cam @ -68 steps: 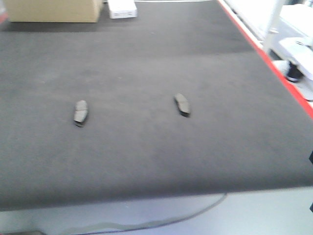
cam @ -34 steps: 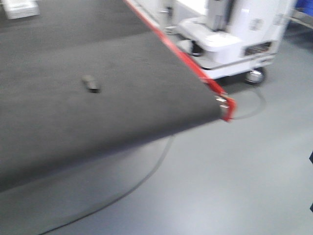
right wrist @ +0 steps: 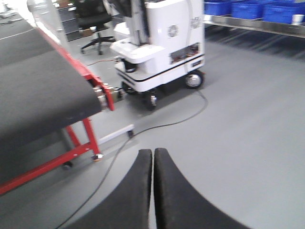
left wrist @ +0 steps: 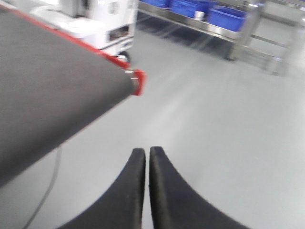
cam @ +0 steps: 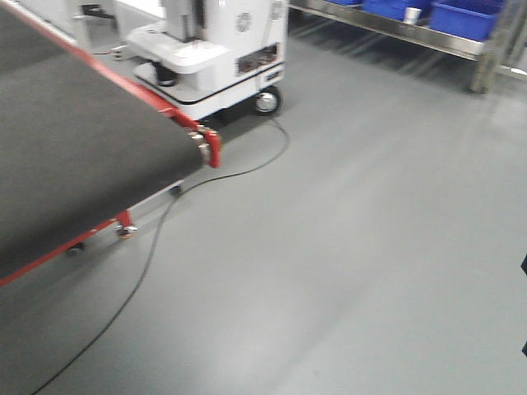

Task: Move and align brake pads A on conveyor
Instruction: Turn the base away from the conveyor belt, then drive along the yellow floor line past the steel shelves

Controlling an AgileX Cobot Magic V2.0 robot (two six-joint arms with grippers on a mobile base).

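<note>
Your left claw (left wrist: 147,151) is pinched shut, black fingers tip to tip with nothing between them. It hangs over the grey floor (left wrist: 228,124), and the conveyor (left wrist: 52,90) ends at its red corner up and to the left, well apart from the fingertips. Your right claw (right wrist: 153,152) is the same, closed on nothing above the floor, with the belt end off to its left, a black cable (right wrist: 167,125) trailing ahead and a white wheeled cart (right wrist: 162,52) beyond. The brake pads A show in none of your views, so you can't tell where they lie relative to either claw.
</note>
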